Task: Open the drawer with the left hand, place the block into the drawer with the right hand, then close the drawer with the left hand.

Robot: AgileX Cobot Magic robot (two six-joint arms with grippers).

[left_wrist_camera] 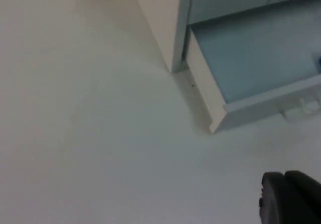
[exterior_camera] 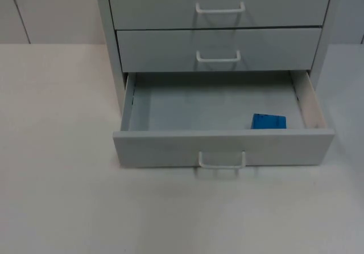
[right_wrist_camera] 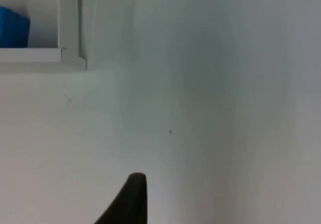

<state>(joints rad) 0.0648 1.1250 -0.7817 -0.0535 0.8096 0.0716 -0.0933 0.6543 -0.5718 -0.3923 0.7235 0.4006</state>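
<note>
A white desk (exterior_camera: 62, 180) carries a light grey cabinet (exterior_camera: 108, 32). Its two upper drawers, the top (exterior_camera: 170, 3) and the middle (exterior_camera: 159, 49), sit shut, each with a white loop handle; a grey partition wall (exterior_camera: 45, 9) stands behind

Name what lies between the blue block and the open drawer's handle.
The drawer's front panel stands between the blue block and the handle, seen in the top view.
</note>
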